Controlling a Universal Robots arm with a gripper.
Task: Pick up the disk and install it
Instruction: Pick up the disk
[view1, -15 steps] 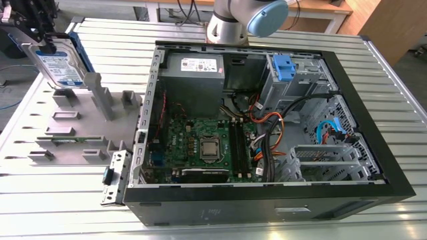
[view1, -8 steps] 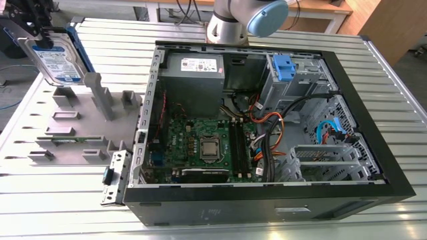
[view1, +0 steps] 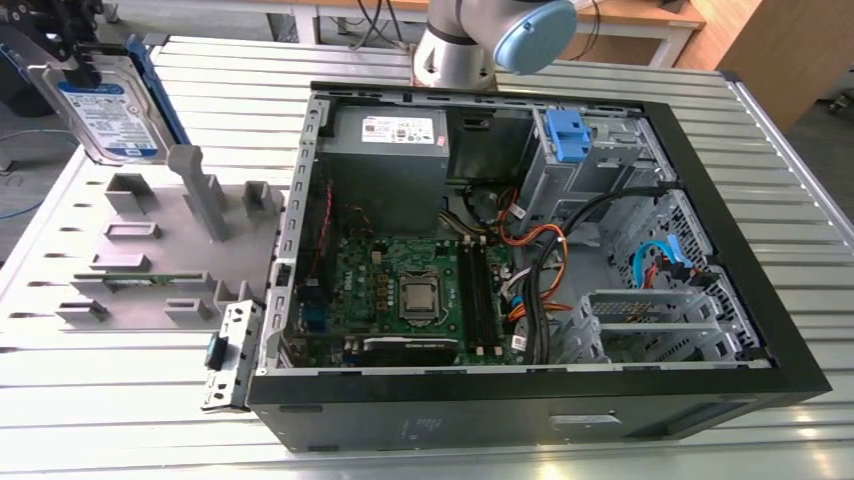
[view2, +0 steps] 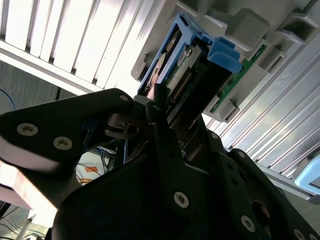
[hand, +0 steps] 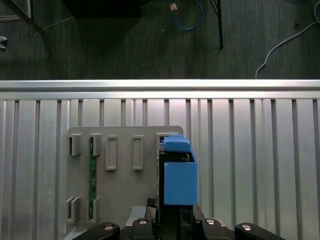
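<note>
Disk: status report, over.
Gripper shut on disk, upright over grey fixture, exterior view's left. Disk not yet in case. Loose cables inside case near drive cage.

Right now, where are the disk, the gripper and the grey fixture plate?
the disk (view1: 110, 110): exterior view, on its white-and-blue label.
the gripper (view2: 159, 107): second wrist view, midway between its fingertips at the disk's edge.
the grey fixture plate (hand: 122, 192): first wrist view, bare patch between slots.
</note>
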